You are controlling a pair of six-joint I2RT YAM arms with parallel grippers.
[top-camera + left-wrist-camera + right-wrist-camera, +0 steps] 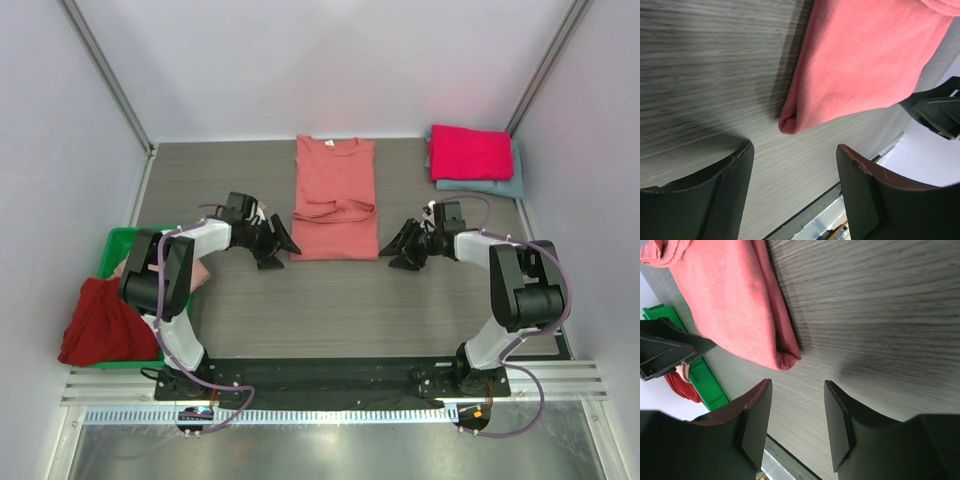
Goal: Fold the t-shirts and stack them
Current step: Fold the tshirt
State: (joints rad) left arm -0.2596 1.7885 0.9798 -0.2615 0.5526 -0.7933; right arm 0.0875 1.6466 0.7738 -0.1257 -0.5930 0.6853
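I see a shirt (335, 200) lying mid-way across the table (330, 305), my left gripper (279, 244) just left of its near edge, my right gripper (402, 248) just right. Two stacked shirts (470, 155) sit far right; a bin (118, 240) holding more sits left.

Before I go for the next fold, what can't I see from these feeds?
- Top view: inside of the green bin, hidden by the left arm and the dark red shirt.
- Top view: the grey-blue shirt, mostly under the magenta shirt.
- Both wrist views: the salmon shirt beyond its near corners, cut off by frame edges.
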